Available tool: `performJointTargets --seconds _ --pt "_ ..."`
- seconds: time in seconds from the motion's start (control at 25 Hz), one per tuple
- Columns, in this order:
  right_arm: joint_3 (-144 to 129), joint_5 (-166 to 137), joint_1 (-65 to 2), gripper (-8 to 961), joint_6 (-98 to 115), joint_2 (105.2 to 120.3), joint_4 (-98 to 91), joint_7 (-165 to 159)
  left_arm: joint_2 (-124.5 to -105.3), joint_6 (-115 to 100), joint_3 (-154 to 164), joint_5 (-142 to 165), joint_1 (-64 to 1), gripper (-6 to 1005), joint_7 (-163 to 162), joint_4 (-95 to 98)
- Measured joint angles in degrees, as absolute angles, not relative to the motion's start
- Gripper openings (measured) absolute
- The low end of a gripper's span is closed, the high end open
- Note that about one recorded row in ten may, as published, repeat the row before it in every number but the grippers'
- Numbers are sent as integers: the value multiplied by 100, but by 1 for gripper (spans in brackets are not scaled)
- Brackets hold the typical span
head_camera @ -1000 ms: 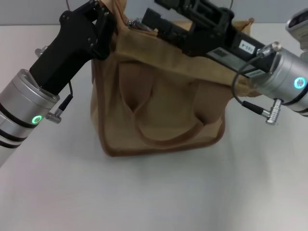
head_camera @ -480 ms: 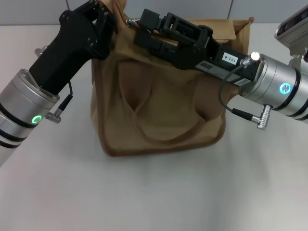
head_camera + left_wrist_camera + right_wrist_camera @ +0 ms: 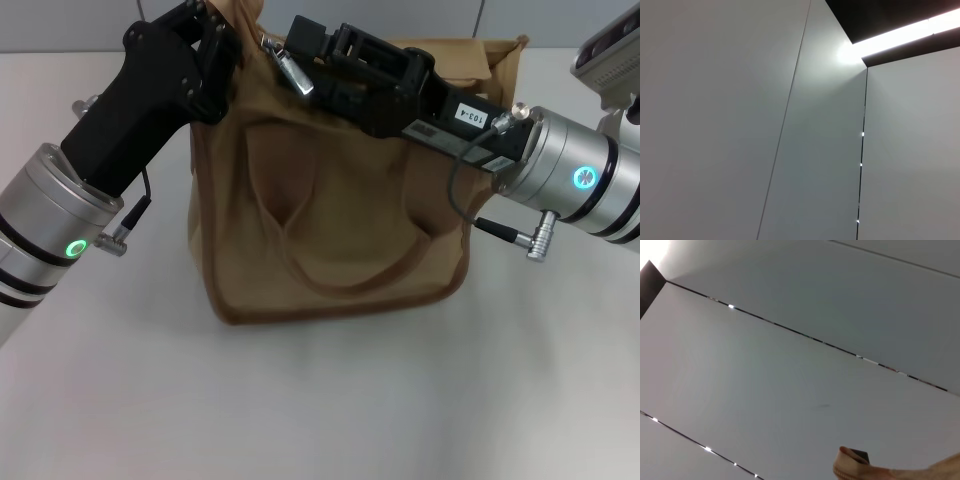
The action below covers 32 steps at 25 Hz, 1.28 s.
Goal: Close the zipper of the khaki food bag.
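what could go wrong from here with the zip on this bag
The right gripper lies across the top of the khaki food bag, close to the silver pull tab; it is open and does not grip the tab yet, so it might slip off when it closes. The left gripper is at the bag's top left corner; if that corner gets loose, the soft bag may slide or fold instead of zipping.

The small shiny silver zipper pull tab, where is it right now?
In the head view the small silver pull tab hangs at the top of the khaki canvas bag, near its left end, between the left gripper and the right gripper.
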<state>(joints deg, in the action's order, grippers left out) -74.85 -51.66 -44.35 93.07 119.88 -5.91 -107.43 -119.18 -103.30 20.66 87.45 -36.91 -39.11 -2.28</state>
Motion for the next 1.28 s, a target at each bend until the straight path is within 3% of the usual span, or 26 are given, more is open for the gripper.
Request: performJointTargets --seconds 0.84,1.04,1.28 --pt "-7609 -5182 -4542 685 9192 11988 -634 -10656 -11918 -10337 2072 8745 -3691 34 -3911 -237" --pt "-7857 -5189 -4587 478 9076 11988 -757 -10574 -11918 -10339 2099 8745 -3692 34 -3911 -237" --pt "-8099 -5160 -4592 460 9072 11989 -992 -10579 -11918 -10346 2102 8744 -3692 35 -3911 -237"
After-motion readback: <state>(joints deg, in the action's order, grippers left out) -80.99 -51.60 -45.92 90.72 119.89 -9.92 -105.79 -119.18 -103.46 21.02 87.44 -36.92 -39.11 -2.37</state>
